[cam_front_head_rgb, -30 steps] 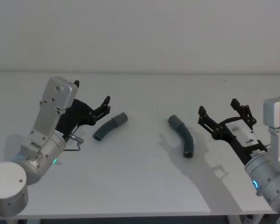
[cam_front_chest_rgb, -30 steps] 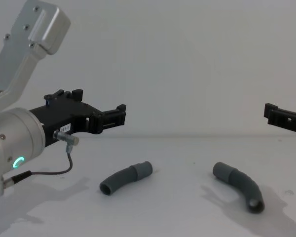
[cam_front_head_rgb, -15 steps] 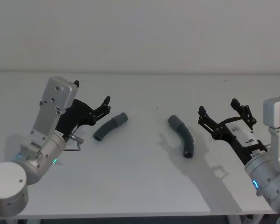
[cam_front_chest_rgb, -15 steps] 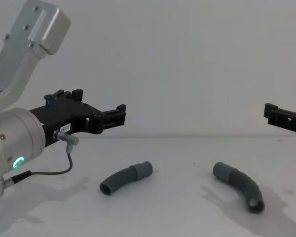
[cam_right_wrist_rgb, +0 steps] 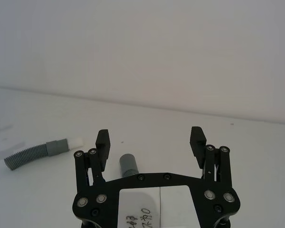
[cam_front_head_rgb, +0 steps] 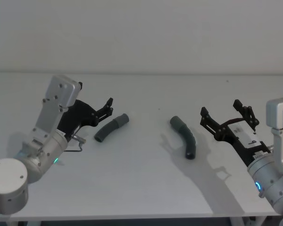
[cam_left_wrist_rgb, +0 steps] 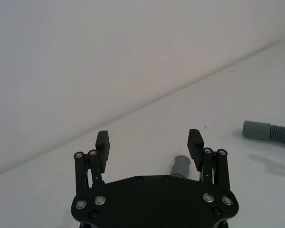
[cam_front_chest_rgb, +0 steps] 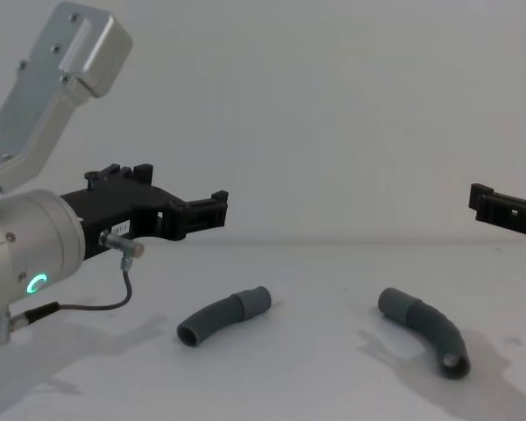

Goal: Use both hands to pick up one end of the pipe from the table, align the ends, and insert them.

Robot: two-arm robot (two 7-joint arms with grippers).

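Note:
Two curved dark-grey pieces of the pipe lie apart on the white table [cam_front_head_rgb: 141,183]. The left piece [cam_front_head_rgb: 112,128] [cam_front_chest_rgb: 223,315] has its collared end pointing right. Beside its left side hovers my left gripper [cam_front_head_rgb: 108,107] [cam_left_wrist_rgb: 149,141], open and holding nothing; that collar [cam_left_wrist_rgb: 179,165] shows just past its fingers. The right piece [cam_front_head_rgb: 185,137] [cam_front_chest_rgb: 425,326] curves toward me. My right gripper [cam_front_head_rgb: 221,109] [cam_right_wrist_rgb: 150,137] hangs open to the right of it, apart from it, with the pipe's end [cam_right_wrist_rgb: 128,165] below its fingers. A white stub [cam_right_wrist_rgb: 75,141] sticks out of the far piece [cam_right_wrist_rgb: 38,152].
A thin grey cable [cam_front_chest_rgb: 105,303] loops under the left wrist. A plain pale wall [cam_front_head_rgb: 141,33] closes the back of the table. Bare table surface lies between the two pieces and in front of them.
The left arm has shifted a little toward the left pipe piece. The right arm and both pipe pieces have stayed in place.

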